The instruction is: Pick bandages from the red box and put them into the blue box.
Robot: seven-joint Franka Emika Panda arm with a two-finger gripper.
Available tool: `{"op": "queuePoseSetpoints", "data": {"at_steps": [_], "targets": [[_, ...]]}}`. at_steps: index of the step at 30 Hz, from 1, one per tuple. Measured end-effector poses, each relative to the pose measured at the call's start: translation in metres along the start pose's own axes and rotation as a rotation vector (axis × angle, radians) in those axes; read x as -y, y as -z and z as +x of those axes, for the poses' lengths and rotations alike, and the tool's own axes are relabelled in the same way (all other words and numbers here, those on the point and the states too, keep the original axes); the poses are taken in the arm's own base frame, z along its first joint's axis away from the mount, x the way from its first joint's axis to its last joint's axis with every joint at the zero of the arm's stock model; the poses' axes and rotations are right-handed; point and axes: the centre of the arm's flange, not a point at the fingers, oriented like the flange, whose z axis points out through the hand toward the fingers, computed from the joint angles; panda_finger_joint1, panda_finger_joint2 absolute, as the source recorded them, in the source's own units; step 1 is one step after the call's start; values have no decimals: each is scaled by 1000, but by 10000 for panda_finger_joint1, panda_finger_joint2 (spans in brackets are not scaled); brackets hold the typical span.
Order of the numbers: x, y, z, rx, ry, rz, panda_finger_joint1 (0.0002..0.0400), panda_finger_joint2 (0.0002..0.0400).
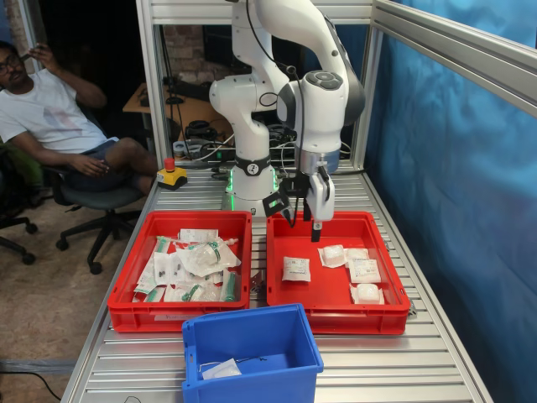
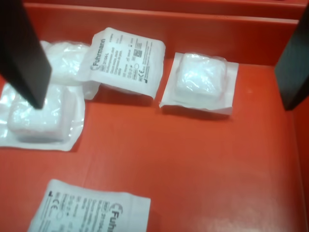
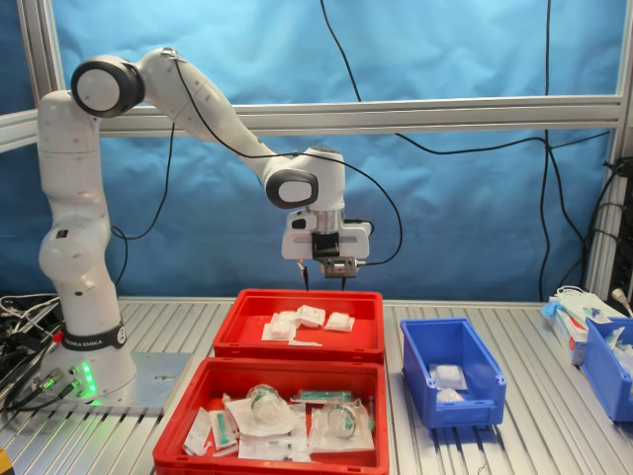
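A white robot arm hangs its gripper [image 1: 311,220] just above the red box [image 1: 277,285], near the box's far rim, fingers spread apart with nothing between them; in the wrist view both dark fingers [image 2: 24,53] frame the red floor at either edge. The bandages [image 1: 296,269] lie flat on that floor; one packet sits alone toward the first exterior view's left, and a loose cluster [image 1: 357,269] of four or so lies toward the first exterior view's right, some touching or overlapping. The blue box [image 1: 312,357] stands at the near edge of the table in the first exterior view, already holding at least one white packet [image 1: 221,369]. A second red tray [image 1: 134,285] heaped with green-marked wrappers sits alongside; a seated man [image 1: 50,117] watches from beyond the table. The likely trouble, as I judge it: the packets are thick and slippery-looking, so the fingers may close over the top and slide off; where packets overlap, a squeeze could lift two at once, or drag a neighbour; a descent near the far rim could catch a finger on the wall; a weak pinch might drop the packet on the way to the blue box.
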Motion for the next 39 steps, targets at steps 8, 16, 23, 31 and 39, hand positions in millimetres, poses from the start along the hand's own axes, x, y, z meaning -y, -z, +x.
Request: {"op": "queuePoseSetpoints", "data": {"at_steps": [8, 16, 23, 31, 39], "targets": [[-25, -19, -17, 10, 15, 6, 400, 400], [-48, -39, -26, -3, 31, -2, 400, 400], [-65, -52, -31, -20, 53, -11, 400, 400], [-83, -55, -38, -24, 80, -13, 400, 400], [-102, -69, -31, -55, 105, -28, 400, 400]]}}
